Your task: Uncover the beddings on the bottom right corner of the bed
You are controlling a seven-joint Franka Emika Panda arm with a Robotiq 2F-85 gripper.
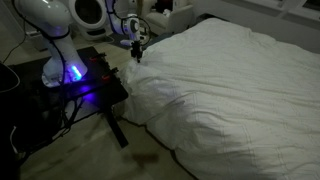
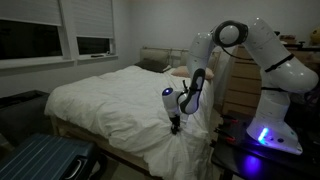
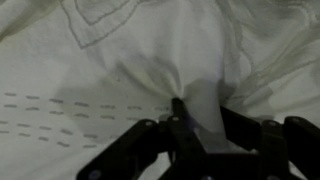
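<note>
The white puffy beddings (image 1: 230, 80) (image 2: 110, 95) cover the whole bed (image 2: 152, 58). My gripper (image 1: 138, 55) (image 2: 175, 127) points down at the bed corner nearest the robot base. In the wrist view the gripper (image 3: 200, 108) has a raised fold of the beddings (image 3: 100, 70) pinched between its black fingers (image 3: 177, 104). Wrinkles radiate from the pinch. The fabric rises in a small peak between the jaws.
A black table with blue lights (image 1: 85, 85) (image 2: 262, 140) holds the robot base beside the bed corner. A blue ribbed suitcase (image 2: 45, 160) lies on the floor at the bed's foot. A wooden dresser (image 2: 240, 85) stands behind the arm.
</note>
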